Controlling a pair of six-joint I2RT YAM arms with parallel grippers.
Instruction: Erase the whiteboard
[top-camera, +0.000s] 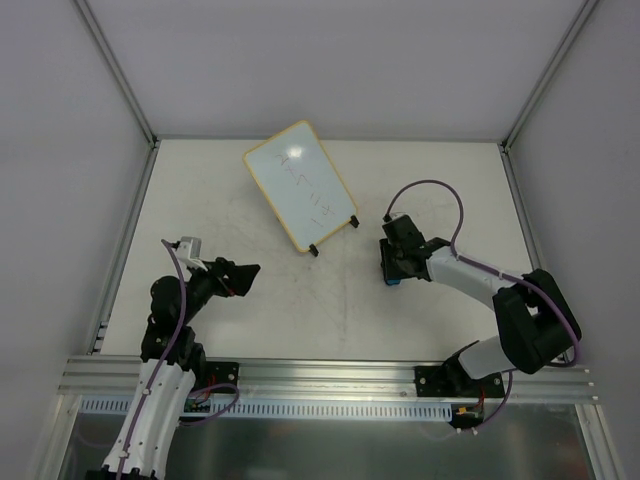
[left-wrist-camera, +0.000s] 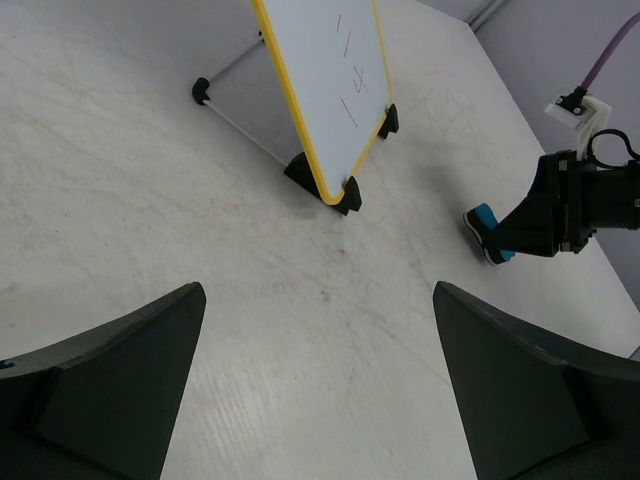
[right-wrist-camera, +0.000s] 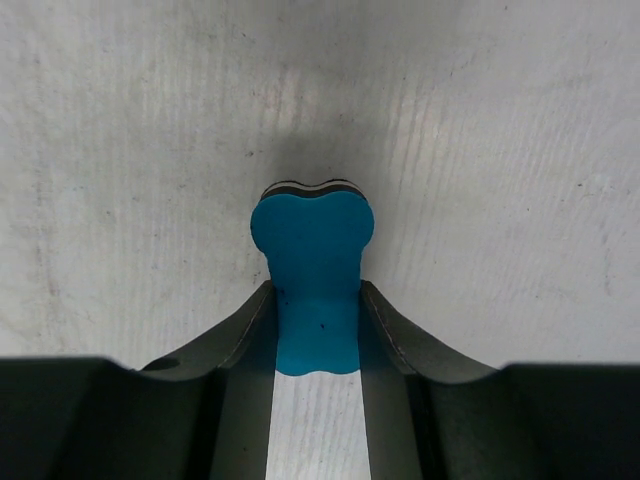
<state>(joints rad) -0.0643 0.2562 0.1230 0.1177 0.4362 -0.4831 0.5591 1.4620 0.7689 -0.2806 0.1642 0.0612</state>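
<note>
Pale worktop (top-camera: 440, 200) — right arm stretches inward, right fingers (right-wrist-camera: 245, 335) clamped on a blue eraser (right-wrist-camera: 312, 250); left arm folded low, left fingers (left-wrist-camera: 110, 380) spread wide. Far-centre the whiteboard (top-camera: 298, 182) stands propped, long axis far-left to near-right.

whiteboard (top-camera: 298, 184) writing illegible, eraser (right-wrist-camera: 312, 240) partly hidden
</note>
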